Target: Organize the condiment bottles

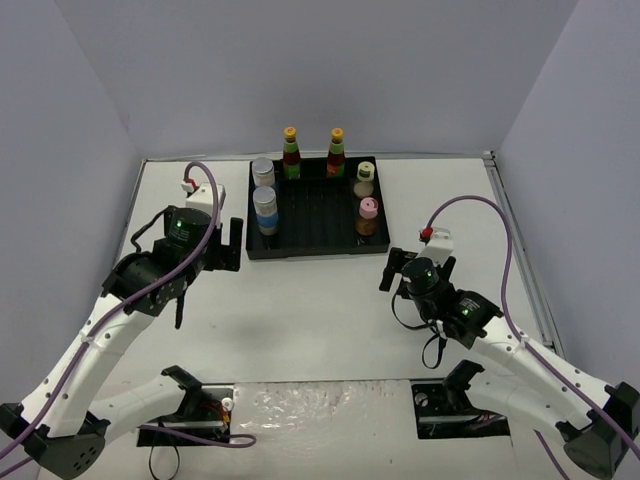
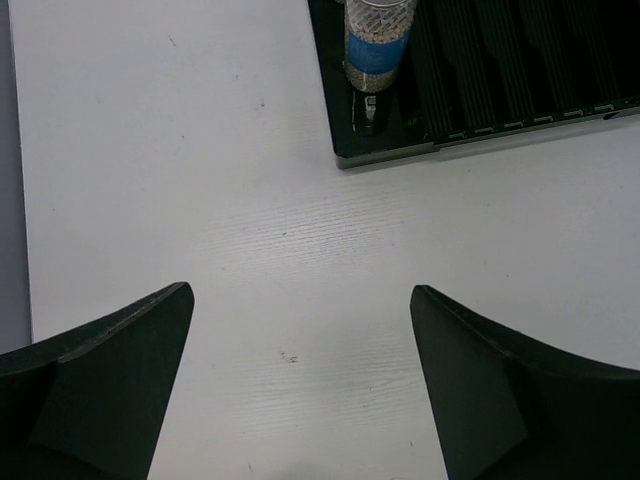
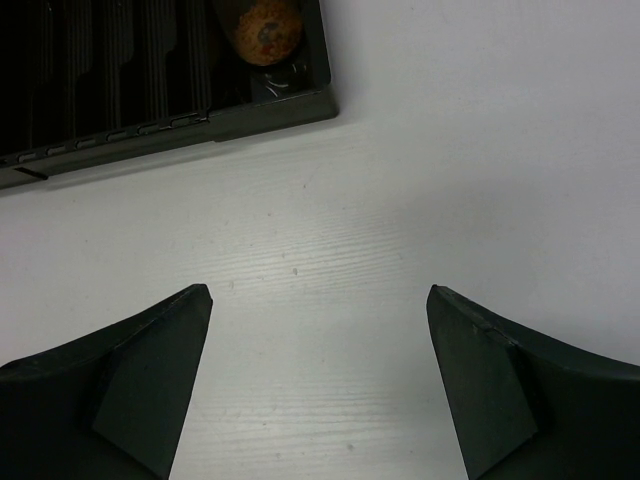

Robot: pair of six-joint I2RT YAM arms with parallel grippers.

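All the condiment bottles stand in the black ridged tray (image 1: 315,215). Two slim dark bottles with yellow-orange caps (image 1: 291,155) (image 1: 336,153) are along its far edge. Two silver-capped, blue-labelled jars (image 1: 263,172) (image 1: 265,210) line its left side. The cream yellow-capped bottle (image 1: 364,180) and the pink-capped one (image 1: 368,216) line its right side. My left gripper (image 1: 224,246) (image 2: 300,300) is open over bare table just off the tray's near left corner, with the nearer jar (image 2: 380,45) ahead. My right gripper (image 1: 418,260) (image 3: 318,292) is open near the tray's near right corner, with the pink-capped bottle's base (image 3: 267,30) ahead.
The tray's near rim (image 2: 480,135) (image 3: 170,130) lies a short way ahead of both grippers. White table (image 1: 320,320) stretches between the arms. Grey walls close in the sides and back. Purple cables loop over both arms.
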